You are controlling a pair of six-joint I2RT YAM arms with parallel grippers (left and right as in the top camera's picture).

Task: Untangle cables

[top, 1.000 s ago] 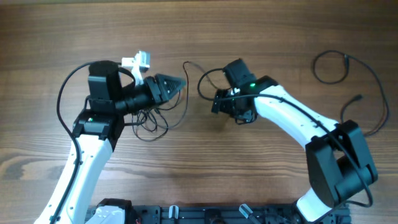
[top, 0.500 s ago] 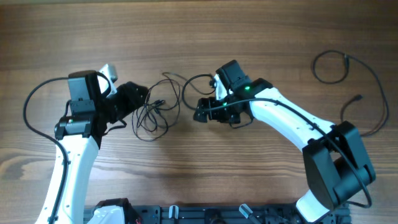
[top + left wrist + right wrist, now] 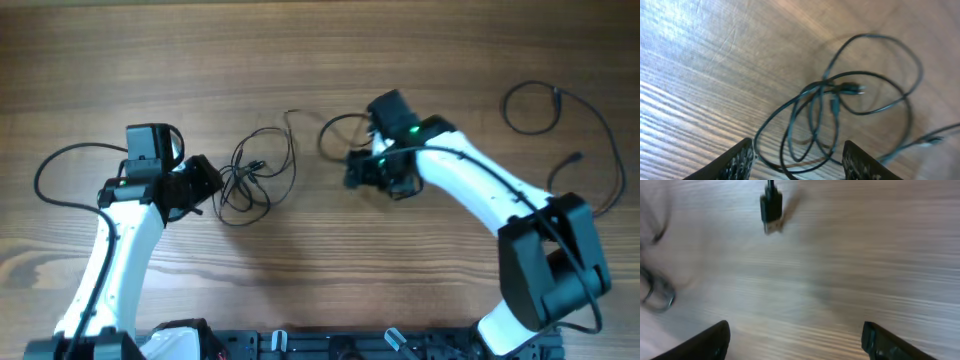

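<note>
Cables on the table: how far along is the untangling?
Done: one cable lies apart in a loose loop at the right side of the table. In hand: nothing; the left gripper and right gripper are both open and empty. Left to do: the bunch of cables beside the left gripper is knotted, with several loops crossing.

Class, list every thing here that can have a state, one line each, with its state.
left gripper: open, empty
right gripper: open, empty
middle cables: tangled in loose loops, ungripped
far-right cable: separate, loosely looped
USB plug: unplugged, hanging in the air
</note>
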